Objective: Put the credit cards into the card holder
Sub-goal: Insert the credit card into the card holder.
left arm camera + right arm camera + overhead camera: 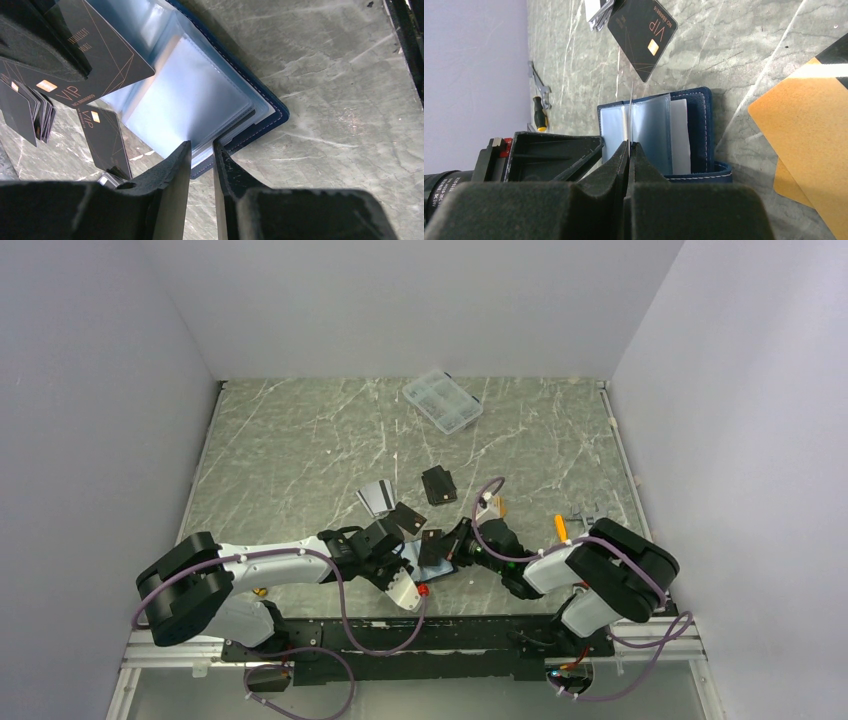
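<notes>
We see the card holder lying open on the worktop close to the near edge, between the two arms, with its clear sleeves fanned upward. The right pincer is clamped tight on a black card, whose free end reaches over the sleeves. The left pincer shows only a narrow gap, with its tips at the holder's edge. We cannot tell whether it truly pinches the cover or merely rests there.

We judge the main risk to be the card's edge missing the pocket mouth. The sleeves look soft and closely stacked, so the card could slide between two leaves or buckle one under itself. If the left pincer has no firm hold, a push from the card may skid the holder across the smooth worktop or fold it shut. The thin card may also pivot in the right pincer under load.

A loose VIP card lies just on the far side of the holder, with a fanned pile of cards beyond it and orange-gold cards to the right. A wide swing may scatter them
</notes>
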Tool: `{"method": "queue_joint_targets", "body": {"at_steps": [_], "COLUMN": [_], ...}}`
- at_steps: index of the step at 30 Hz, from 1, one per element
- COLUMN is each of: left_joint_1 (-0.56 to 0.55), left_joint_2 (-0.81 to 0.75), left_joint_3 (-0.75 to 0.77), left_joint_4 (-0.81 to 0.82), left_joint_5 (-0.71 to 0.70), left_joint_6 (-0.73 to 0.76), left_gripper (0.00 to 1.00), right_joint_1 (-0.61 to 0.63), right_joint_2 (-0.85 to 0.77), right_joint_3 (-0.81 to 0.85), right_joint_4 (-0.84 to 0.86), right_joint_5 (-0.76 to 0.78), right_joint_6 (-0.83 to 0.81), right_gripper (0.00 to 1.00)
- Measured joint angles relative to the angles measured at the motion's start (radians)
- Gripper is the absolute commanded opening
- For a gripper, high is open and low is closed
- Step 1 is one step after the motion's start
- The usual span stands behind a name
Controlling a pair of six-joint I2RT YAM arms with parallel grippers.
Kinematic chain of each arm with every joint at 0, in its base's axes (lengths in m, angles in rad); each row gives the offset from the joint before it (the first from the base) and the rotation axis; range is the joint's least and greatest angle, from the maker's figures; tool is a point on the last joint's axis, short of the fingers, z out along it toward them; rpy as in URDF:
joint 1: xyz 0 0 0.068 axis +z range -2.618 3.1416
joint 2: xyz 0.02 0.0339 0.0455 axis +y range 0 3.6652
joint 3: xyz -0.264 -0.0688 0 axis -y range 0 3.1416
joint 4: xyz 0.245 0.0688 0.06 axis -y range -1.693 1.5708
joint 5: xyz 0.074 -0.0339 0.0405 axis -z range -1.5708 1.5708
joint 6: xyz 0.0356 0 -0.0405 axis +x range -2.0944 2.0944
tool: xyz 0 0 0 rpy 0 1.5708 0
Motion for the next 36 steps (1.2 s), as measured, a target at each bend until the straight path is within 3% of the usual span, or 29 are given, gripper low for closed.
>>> {"method": "queue_joint_targets", "body": {"at_steps": [36], "left_joint_1": [-0.002], "left_joint_2": [0.0], "left_joint_3": [0.004], "left_joint_4": [-0.008], "left_joint_5": [-0.016], "left_joint_6": [-0.005], "left_gripper": [0.21], "right_joint_1": [0.059], "right_joint_2": [0.091], "right_joint_3": [-0.042], "right_joint_4": [0.153], "right_joint_5": [-0.013], "right_joint_6": [0.053], "right_gripper": [0.0]}}
